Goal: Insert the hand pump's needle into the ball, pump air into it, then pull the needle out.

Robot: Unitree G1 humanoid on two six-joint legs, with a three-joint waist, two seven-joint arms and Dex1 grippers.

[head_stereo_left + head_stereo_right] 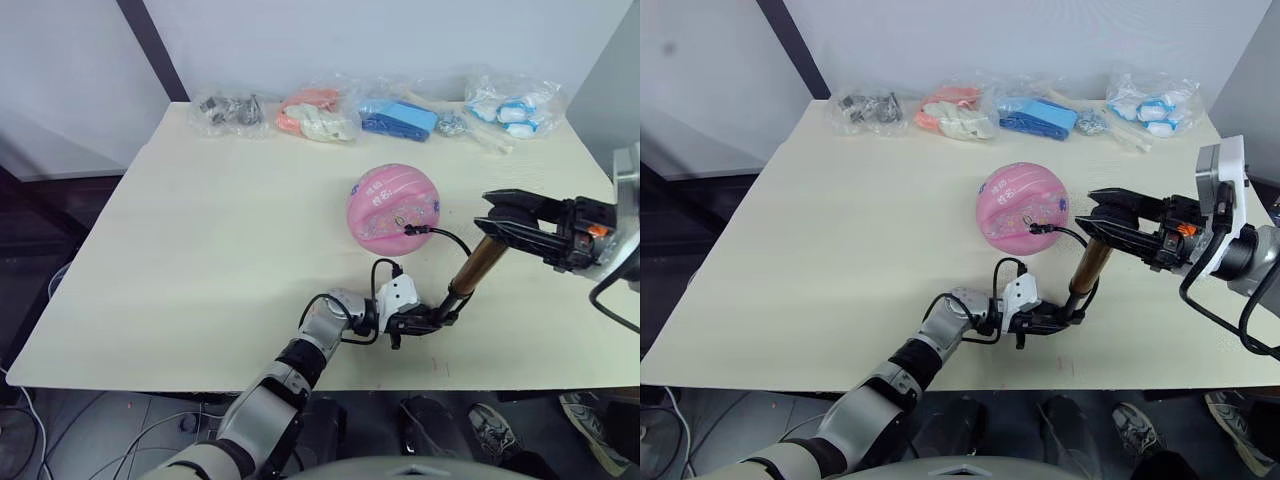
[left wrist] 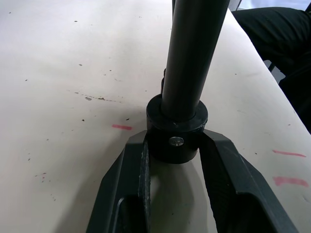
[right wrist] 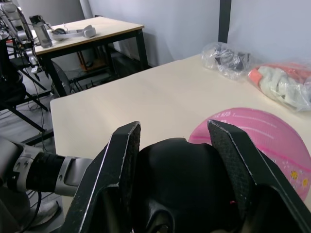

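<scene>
The pink ball (image 1: 393,208) rests on the table's right half. The small black needle fitting (image 1: 415,229) sits against the ball's near right side; the pin itself is hidden. A thin black hose (image 1: 452,238) curves from it to the hand pump (image 1: 478,262), whose gold cylinder stands tilted on the table. My left gripper (image 1: 438,318) is shut on the pump's black bottom cap (image 2: 177,133), low near the table's front edge. At the pump's top, my right gripper (image 1: 497,214) is shut on the black handle (image 3: 179,182), just right of the ball.
Several clear bags line the table's far edge: dark parts (image 1: 228,108), pink-white items (image 1: 318,115), blue items (image 1: 400,118), white-blue items (image 1: 510,108). Faint red marks (image 2: 122,127) dot the table near the pump's base. A second table (image 3: 92,36) stands beyond the left edge.
</scene>
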